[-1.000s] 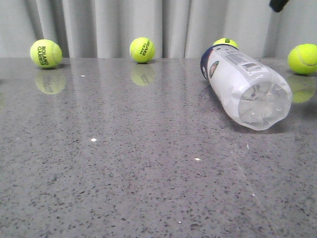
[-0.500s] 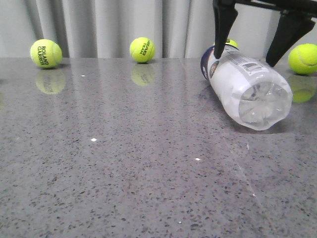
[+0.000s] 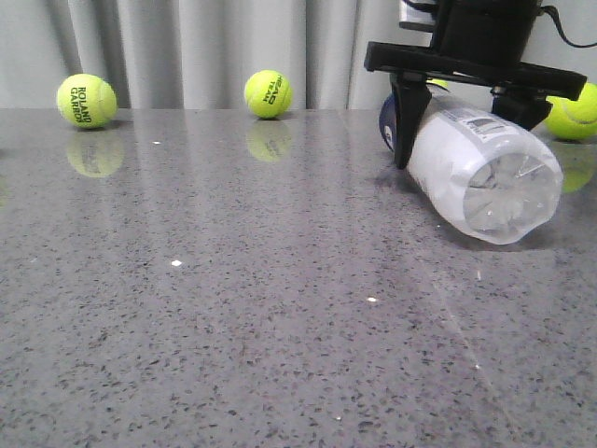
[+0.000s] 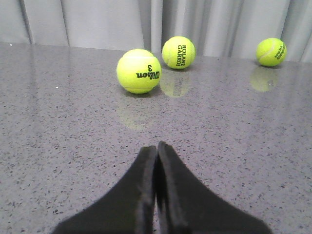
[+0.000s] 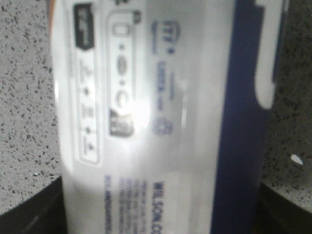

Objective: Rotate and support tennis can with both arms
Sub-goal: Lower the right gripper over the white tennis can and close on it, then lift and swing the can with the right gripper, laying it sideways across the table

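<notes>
1. The tennis can is seen lying on its side at the right of the grey speckled table, its clear ribbed base turned toward the front camera.
2. A white label with a barcode and a navy rim at the far end are shown; fine print and a navy band fill the right wrist view.
3. The can is straddled from above by the right gripper, its jaws gripping it from either side.
4. The left gripper is shown pressed closed, holding nothing, above the table.
5. Tennis balls are seen along the curtain.
</notes>
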Robot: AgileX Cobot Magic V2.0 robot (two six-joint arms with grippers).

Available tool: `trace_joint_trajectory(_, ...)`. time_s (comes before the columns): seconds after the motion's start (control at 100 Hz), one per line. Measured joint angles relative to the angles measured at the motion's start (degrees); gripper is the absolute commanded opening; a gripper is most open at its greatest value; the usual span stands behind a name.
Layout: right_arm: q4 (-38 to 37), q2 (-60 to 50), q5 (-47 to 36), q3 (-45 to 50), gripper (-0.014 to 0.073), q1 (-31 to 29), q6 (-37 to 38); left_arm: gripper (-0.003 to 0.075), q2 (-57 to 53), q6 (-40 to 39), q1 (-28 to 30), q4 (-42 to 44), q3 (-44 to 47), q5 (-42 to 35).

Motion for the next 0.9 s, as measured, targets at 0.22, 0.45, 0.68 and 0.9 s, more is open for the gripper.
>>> trace_joint_trajectory(0.22,0.00,0.00,0.03,-0.57,0.0146,0.00,-1.04,-0.0020,0.00,0.00,0.00,0.00,0.00,0.00)
trace_joint_trajectory(0.45,0.00,0.09,3.12,-7.72,0.0146,1.44,-13.01,-0.0020,0.00,0.00,0.00,0.00,0.00,0.00)
trace_joint_trajectory(0.68,0.00,0.09,3.82,-15.10,0.0146,4.06,-32.66,-0.0020,0.00,0.00,0.00,0.00,0.00,0.00)
trace_joint_trajectory(0.9,0.24,0.09,4.18,-16.03,0.0146,6.77,-61.50,-0.0020,0.00,0.00,0.00,0.00,0.00,0.00)
